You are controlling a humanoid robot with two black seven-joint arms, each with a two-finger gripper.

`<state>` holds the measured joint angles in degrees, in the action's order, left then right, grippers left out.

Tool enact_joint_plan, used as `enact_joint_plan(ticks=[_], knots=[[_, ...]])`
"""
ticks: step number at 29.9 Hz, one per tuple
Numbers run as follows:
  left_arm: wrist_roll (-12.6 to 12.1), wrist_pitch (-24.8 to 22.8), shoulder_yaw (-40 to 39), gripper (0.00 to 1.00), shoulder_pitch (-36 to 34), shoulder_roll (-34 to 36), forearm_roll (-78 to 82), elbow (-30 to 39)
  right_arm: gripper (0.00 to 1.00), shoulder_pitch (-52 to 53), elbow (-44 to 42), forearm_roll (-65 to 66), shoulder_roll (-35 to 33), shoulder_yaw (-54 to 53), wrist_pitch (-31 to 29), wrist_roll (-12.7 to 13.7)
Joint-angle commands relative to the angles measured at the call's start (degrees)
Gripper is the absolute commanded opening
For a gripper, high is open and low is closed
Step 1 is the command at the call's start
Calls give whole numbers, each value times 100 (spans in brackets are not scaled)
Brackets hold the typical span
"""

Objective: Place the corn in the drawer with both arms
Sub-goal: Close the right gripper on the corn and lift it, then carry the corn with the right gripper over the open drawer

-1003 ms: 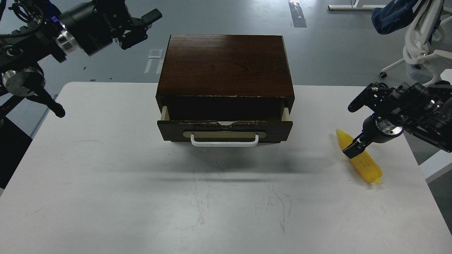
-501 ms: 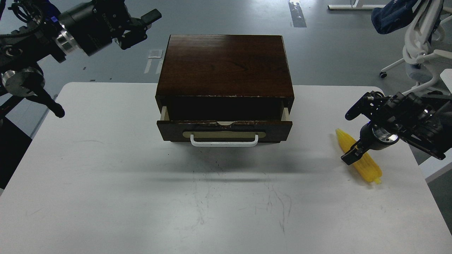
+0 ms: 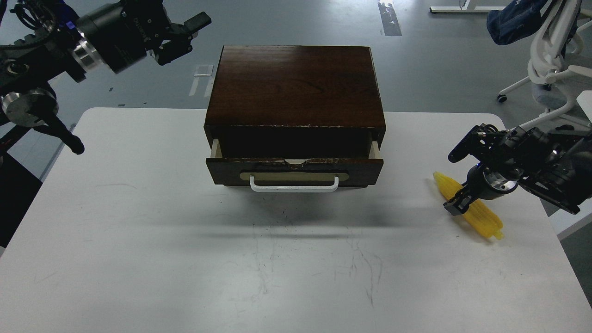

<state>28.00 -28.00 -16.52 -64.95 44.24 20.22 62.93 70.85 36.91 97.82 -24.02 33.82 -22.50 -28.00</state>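
- While the near part of the white tabletop point(image 3: 138, 259) carried only scuff marks, the corn point(image 3: 481, 217) lay at the right of the frame, flat on the surface and pointing diagonally.
- At the cob's middle was the right gripper point(image 3: 455, 182), down near the tabletop, its fingers closing around the corn and holding it.
- Further back, at frame centre, the drawer point(image 3: 294, 170) stood pulled partly out of the wooden box point(image 3: 296, 85); its dark inside showed no contents.
- Farthest, in the upper left of the frame, the left gripper point(image 3: 185, 34) hung above the floor beside the box, fingers parted and empty.
- By my judgement, opening was done; lifting the grasped cob, carrying it over, dropping it in and probably closing the drawer remained.
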Motion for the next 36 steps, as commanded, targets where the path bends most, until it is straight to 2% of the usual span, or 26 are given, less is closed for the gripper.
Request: enact_joint_plan(ticks=[1,2,3,5,10,15,21,26,36], knots=[[0,0,0,99,0,5,0,0,26,69,62,-9,-24,11,0,0],[0,0,0,99,0,-3,0,0,25,95,79,-18,-41,2,0,0],[0,0,0,99,0,-3,0,0,19,104,80,-26,-50,2,0,0],[0,0,-9,99,0,5,0,0,0,148,106,-44,-59,2,0,0],[0,0,-9,99,-9,49,0,0,0,657,562,-246,-313,-51,0,0],[0,0,-18,99,-17,76,-9,0,0,1842,1282,-589,-595,-59,-53,0],[0,0,-18,99,-26,84,-9,0,0,3107,1950,-580,-516,-86,-53,0],[0,0,-27,99,-35,111,-9,18,0,3813,2338,-572,-68,-86,-53,0],[0,0,-36,99,-35,295,-9,53,0,4358,2567,-580,1592,-95,0,0]])
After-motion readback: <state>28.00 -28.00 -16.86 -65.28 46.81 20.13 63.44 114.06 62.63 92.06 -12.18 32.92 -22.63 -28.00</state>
